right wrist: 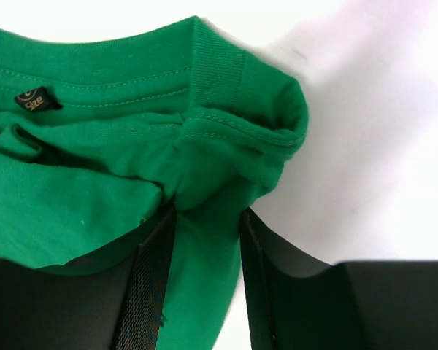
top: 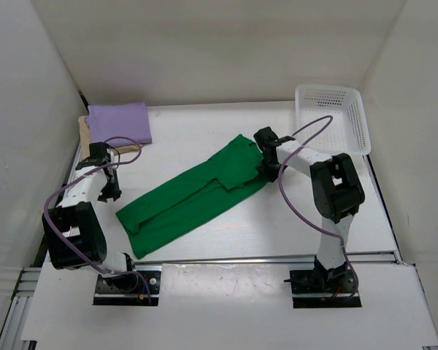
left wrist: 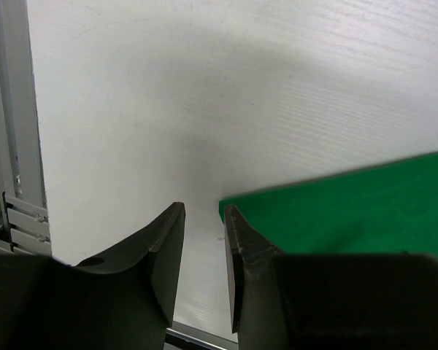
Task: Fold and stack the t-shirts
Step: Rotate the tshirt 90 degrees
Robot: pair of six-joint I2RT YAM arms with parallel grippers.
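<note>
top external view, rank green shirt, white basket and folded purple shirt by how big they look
1. green shirt, clearly largest
2. white basket
3. folded purple shirt, somewhat smaller than the basket

The left arm [top: 79,235] and right arm [top: 337,186] were each made of bulky black joint housings linked by slim white tubes. Behind each set of fingers a purple cable [top: 299,211] looped back to a black base plate [top: 320,281] with thin coloured wires. The left fingers [left wrist: 160,270] were matte black tapered wedges. The right fingers [right wrist: 150,292] had finely ribbed inner faces.
</note>
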